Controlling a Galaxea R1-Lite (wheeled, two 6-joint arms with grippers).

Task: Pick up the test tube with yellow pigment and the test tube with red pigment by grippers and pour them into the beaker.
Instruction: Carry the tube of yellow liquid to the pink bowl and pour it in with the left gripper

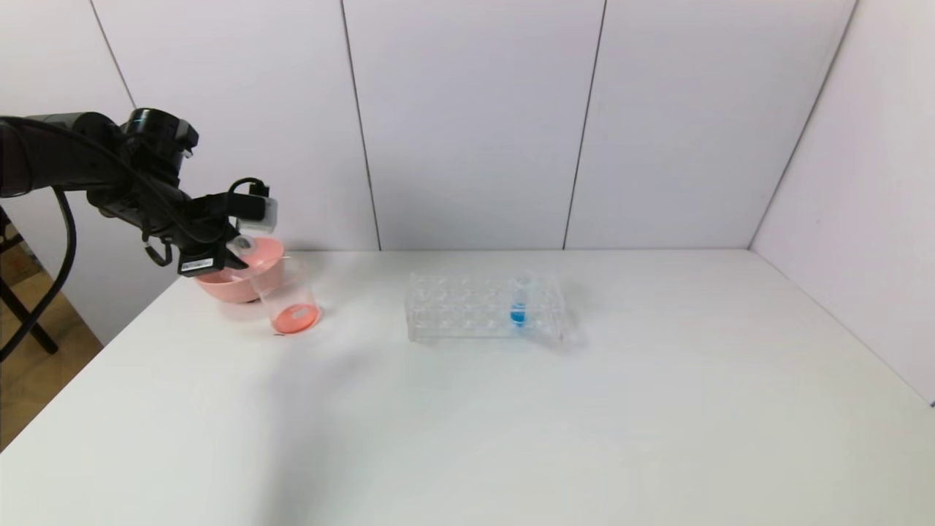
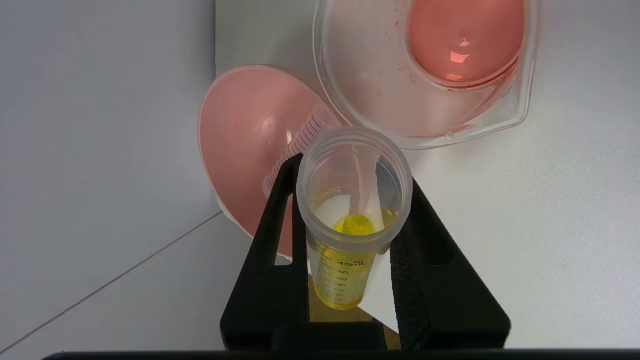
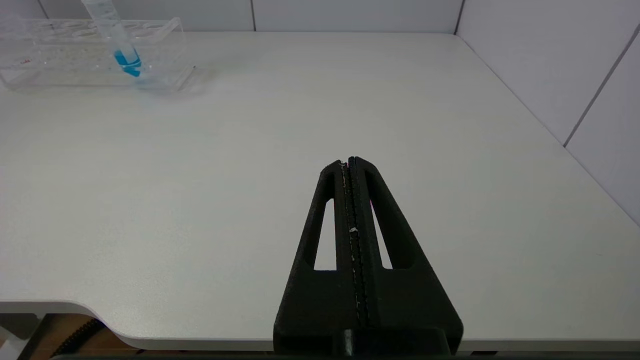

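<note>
My left gripper (image 2: 354, 172) is shut on the test tube with yellow pigment (image 2: 350, 210), whose open mouth faces the wrist camera and which still holds yellow liquid. In the head view this gripper (image 1: 237, 248) hangs just above the pink bowl and the beaker's rim. The beaker (image 2: 520, 100) stands close ahead of the tube and holds red-orange liquid; it also shows in the head view (image 1: 288, 303). A clear threaded tube (image 2: 295, 145) lies in the pink bowl, partly hidden by my finger, with no red liquid showing. My right gripper (image 3: 348, 161) is shut and empty over the table's front right.
The pink bowl (image 1: 234, 285) touches the beaker on its far left side, near the table's left edge. A clear tube rack (image 1: 467, 307) stands mid-table with a blue-liquid tube (image 1: 518, 303) upright in it. Walls close the back and right.
</note>
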